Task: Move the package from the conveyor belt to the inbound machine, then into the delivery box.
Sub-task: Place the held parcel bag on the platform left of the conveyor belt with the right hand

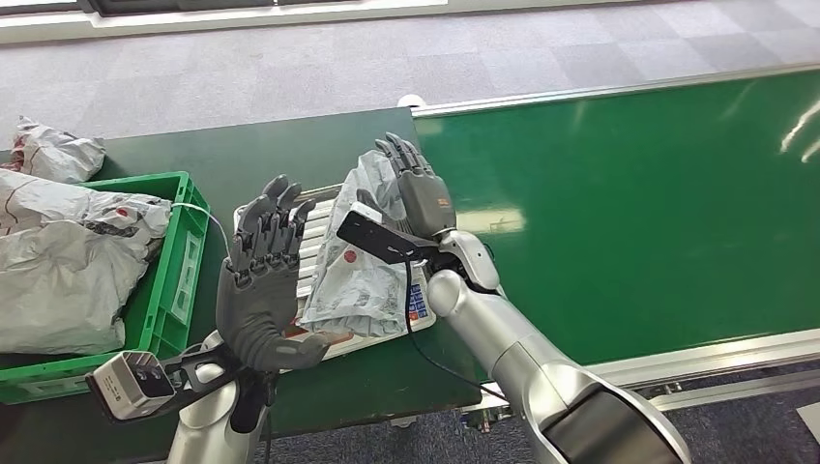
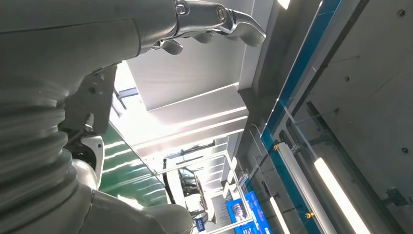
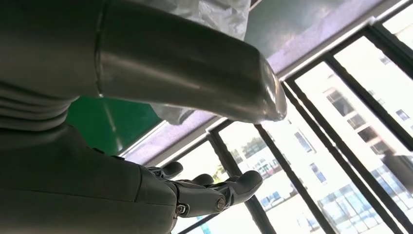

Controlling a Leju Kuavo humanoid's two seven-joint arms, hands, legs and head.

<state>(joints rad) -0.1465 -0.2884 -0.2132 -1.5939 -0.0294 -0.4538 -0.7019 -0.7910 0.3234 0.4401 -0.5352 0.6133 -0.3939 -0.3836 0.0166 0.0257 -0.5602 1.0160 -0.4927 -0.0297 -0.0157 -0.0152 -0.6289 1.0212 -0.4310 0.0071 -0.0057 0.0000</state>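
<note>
Both hands, your left hand (image 1: 263,290) and right hand (image 1: 418,188), flank the grey package (image 1: 360,256) at frame centre with fingers spread and gripping nothing, so it already sits on the inbound machine (image 1: 319,237), and the green delivery box (image 1: 164,280) at left remains.

Bright even daylight, window glare on the conveyor belt (image 1: 629,203); wrist views backlit, near surfaces blurred

No legible text or labels
</note>
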